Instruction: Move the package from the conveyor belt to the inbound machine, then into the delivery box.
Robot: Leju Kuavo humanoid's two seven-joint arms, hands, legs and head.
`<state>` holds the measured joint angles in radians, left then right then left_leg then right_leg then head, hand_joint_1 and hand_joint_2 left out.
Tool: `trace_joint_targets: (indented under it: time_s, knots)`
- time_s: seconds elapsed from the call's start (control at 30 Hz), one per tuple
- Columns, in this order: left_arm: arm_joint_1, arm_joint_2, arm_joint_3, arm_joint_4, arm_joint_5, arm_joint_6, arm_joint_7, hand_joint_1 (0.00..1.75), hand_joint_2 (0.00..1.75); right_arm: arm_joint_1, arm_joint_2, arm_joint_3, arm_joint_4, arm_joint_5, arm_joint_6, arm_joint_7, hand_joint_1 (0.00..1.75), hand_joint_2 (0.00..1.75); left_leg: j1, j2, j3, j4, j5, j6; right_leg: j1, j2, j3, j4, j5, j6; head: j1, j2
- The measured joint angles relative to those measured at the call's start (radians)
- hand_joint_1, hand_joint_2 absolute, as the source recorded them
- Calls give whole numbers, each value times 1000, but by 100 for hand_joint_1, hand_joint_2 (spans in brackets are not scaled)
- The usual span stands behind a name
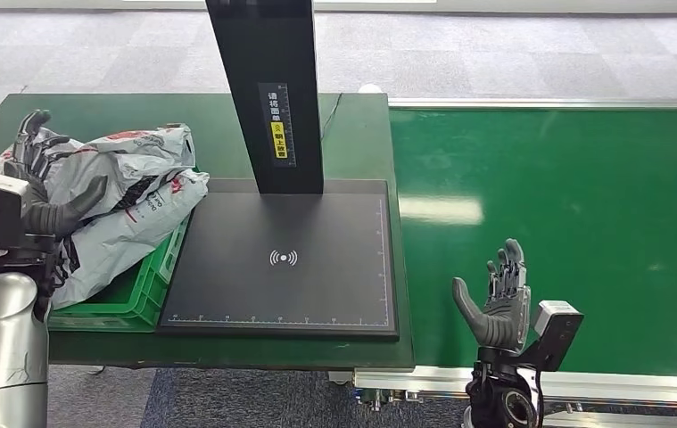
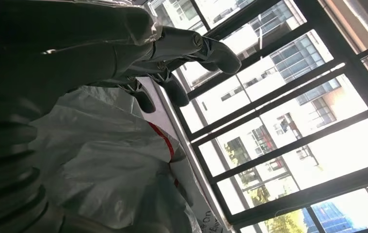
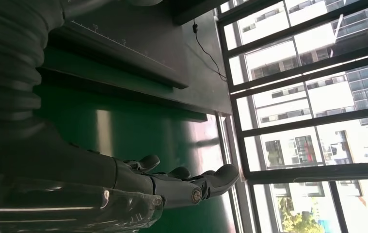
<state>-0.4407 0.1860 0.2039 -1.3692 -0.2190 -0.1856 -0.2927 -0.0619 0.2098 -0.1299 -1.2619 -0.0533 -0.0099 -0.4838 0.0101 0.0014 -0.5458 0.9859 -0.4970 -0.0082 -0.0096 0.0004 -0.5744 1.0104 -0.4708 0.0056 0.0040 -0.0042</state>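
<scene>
Grey plastic mail packages with red print lie heaped in the green delivery box at the table's left. My left hand is over the heap with its fingers spread and its thumb lying on the top bag; it grips nothing. In the left wrist view the fingers stretch out above the crinkled bag. My right hand is open and upright over the near edge of the green conveyor belt, holding nothing. The same hand hovers above the belt in the right wrist view.
The black inbound scanner plate lies between the box and the belt, and its black post rises at the back. The plate's edge is near my right hand. Grey carpet floor lies beyond the table, and windows show in both wrist views.
</scene>
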Motion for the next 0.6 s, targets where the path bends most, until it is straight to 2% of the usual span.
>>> trace_joint_targets:
  time_s: [0.27, 0.6]
  knots:
    - [105, -36, -2, -181, -8, 65, -49, 0, 175, 12, 5, -13, -2, 3, 0, -2, 0, 175, 0, 0, 0, 0, 0, 0, 0, 0, 0, 0, 0, 0, 0, 0]
    - [350, -137, -1, -489, 24, 165, -215, 0, 175, 28, 6, -26, -10, 9, 2, -3, 0, 175, 0, 0, 0, 0, -2, 0, 0, 0, 0, -1, -1, 0, 0, 0]
